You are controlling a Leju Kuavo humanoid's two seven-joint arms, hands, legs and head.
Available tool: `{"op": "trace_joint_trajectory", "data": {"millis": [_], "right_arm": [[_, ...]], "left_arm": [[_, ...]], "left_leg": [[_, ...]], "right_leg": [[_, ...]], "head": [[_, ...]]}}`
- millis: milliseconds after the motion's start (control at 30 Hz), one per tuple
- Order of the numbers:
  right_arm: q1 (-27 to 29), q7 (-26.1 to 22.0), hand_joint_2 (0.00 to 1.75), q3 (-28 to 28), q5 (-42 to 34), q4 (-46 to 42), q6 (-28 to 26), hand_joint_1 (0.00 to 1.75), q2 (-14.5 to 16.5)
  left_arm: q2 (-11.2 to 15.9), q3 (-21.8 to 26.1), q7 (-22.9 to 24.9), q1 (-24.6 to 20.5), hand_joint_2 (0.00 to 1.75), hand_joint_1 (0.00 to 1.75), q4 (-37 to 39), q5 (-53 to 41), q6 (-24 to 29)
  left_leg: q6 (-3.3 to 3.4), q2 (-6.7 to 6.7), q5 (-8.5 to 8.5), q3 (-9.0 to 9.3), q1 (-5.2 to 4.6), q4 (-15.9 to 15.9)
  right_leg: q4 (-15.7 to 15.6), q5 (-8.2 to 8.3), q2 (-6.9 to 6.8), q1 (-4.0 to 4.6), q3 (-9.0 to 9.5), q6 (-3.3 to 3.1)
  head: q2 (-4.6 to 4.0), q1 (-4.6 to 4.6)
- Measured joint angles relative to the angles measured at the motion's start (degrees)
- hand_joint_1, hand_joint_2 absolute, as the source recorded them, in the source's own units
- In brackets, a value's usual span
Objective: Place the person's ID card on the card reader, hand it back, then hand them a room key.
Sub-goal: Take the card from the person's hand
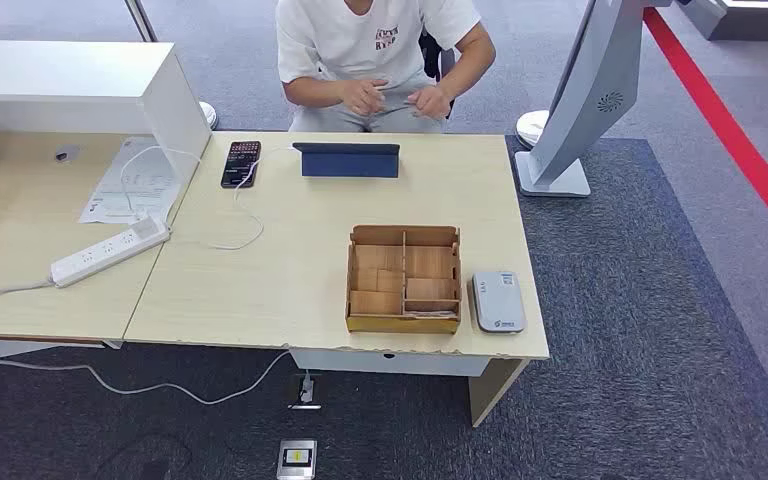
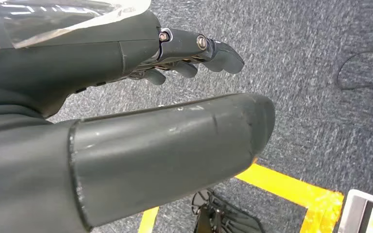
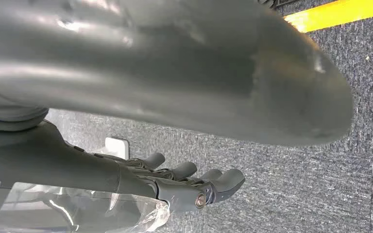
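On desk's right edge: flat grey card reader [image 1: 498, 301]; left hand [image 2: 126, 121], right hand [image 3: 165, 97] both released, empty.

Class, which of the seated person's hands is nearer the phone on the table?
Their right hand, held beyond the table's far edge on the side of the phone; their left hand is beside it, farther from the phone.

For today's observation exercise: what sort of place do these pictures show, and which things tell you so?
Probably a mock reception or check-in desk: a person sits across a desk bearing a card reader and a compartmented wooden box.
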Motion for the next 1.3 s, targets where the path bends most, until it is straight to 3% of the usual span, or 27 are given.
{"op": "trace_joint_trajectory", "data": {"millis": [500,633,1000,1300], "right_arm": [[-0.1,-0.1,0.00,0.3,0.3,0.0,0.0,0.00,-0.2],[-0.1,0.0,1.75,0.4,-0.3,0.0,-0.1,0.00,-0.2],[-0.7,-2.8,1.75,-0.3,-6.9,0.0,-8.7,0.00,-0.1],[-1.9,-4.3,1.75,-2.1,-9.9,0.0,-11.4,0.00,-0.1]], "left_arm": [[0.0,0.0,-0.2,0.1,0.00,0.00,0.0,0.8,-0.6],[0.0,0.0,-0.2,0.1,0.00,0.00,0.0,0.9,-0.4],[0.0,0.0,0.7,0.0,0.00,0.00,0.0,3.0,-1.2],[0.0,0.0,0.8,0.0,0.00,0.00,0.0,4.2,-1.3]], "left_leg": [[0.00,0.00,0.00,0.00,0.00,0.0],[0.00,0.00,0.00,0.00,0.00,0.0],[0.00,0.00,0.00,-0.01,0.00,0.0],[0.00,-0.01,0.00,0.00,0.00,0.0]], "right_leg": [[0.0,0.00,0.00,0.00,0.00,0.00],[0.0,0.00,0.00,0.00,0.00,0.00],[0.0,0.00,0.00,0.00,0.01,0.00],[0.0,0.00,0.00,0.00,0.01,0.00]], "head": [[0.00,0.00],[0.00,0.01],[0.00,0.02],[0.00,0.01]]}}
